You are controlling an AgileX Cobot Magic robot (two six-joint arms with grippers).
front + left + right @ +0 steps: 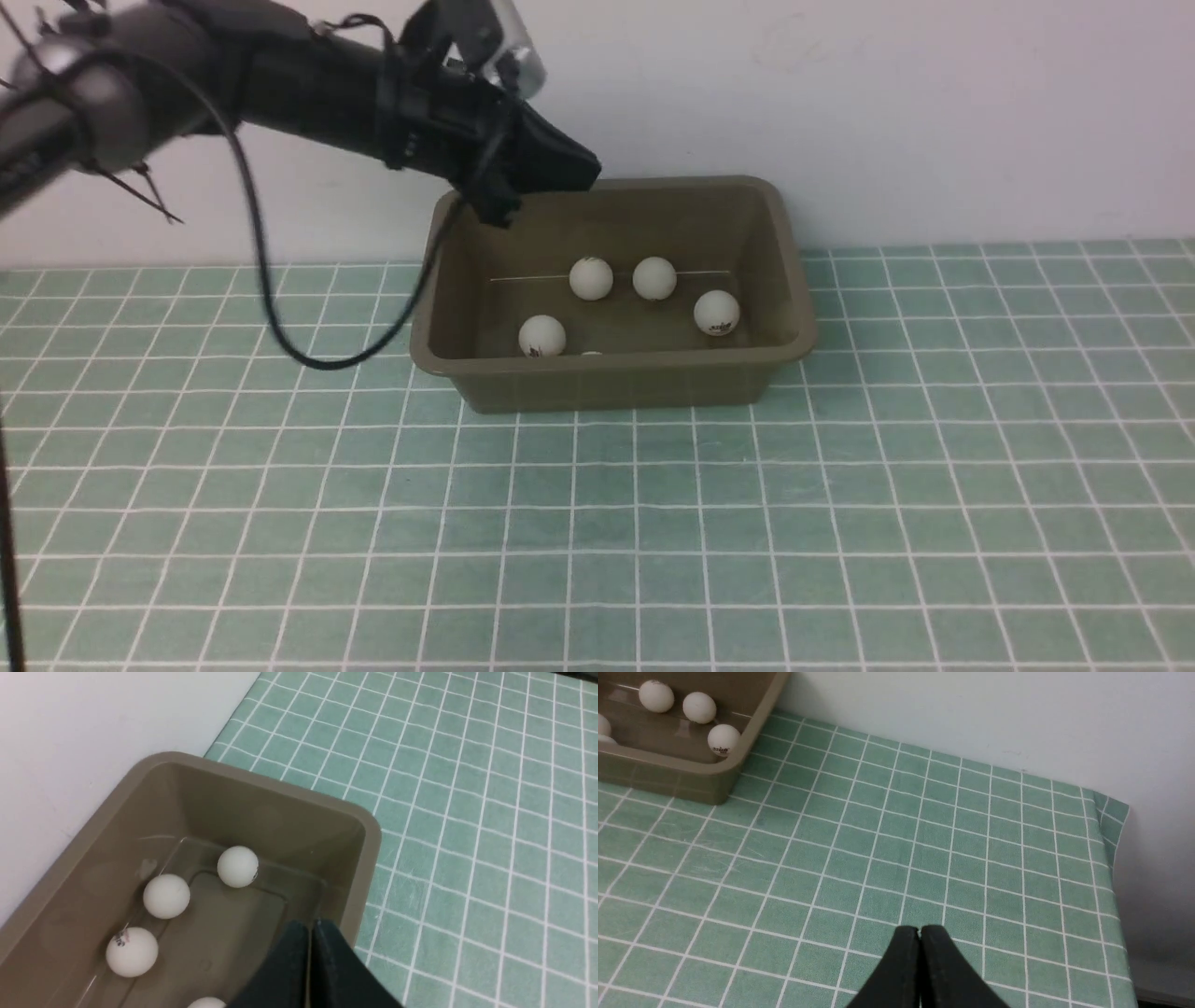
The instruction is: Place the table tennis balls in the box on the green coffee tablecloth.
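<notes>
Olive-brown box (pixel 611 378) holds table tennis balls (pixel 591 278) | left gripper (pixel 551 173) at 11 o'clock rim, jaws together, empty | lift straight, avoid rim

wall: I see a plain white wall (pixel 887 103) running straight across behind the table, matte, with a few faint scuffs
wall base: it meets the tabletop's far edge in a straight line
light: soft and even from where I watch, only mild shadows
right corner: past the table's far right corner I can make out a shadowed grey strip (pixel 1153 914) of wall, floor unclear
</notes>
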